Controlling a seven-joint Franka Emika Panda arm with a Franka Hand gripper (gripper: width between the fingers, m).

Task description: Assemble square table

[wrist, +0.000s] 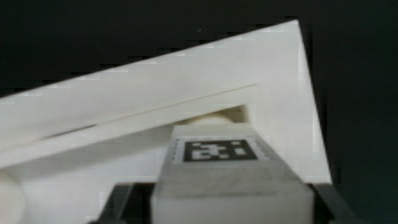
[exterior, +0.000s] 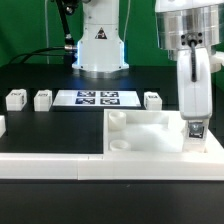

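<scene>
The square table slab [exterior: 150, 140], white with a raised rim, lies at the front of the black table. My gripper [exterior: 192, 68] is shut on a white leg post [exterior: 196, 105] and holds it upright. The post's tagged lower end sits at the slab's corner on the exterior view's right. In the wrist view the leg post [wrist: 219, 165] with its tag stands between my dark fingers [wrist: 125, 205], with the slab [wrist: 107, 120] behind it. The gripper [wrist: 222, 205] is clamped on the post's sides. Three more leg posts [exterior: 42, 99] lie on the table behind the slab.
The marker board [exterior: 97, 98] lies flat at the middle back, in front of the robot base [exterior: 100, 45]. Leg posts lie to its left [exterior: 15, 98] and right [exterior: 152, 99]. A long white rail [exterior: 40, 165] runs along the front edge.
</scene>
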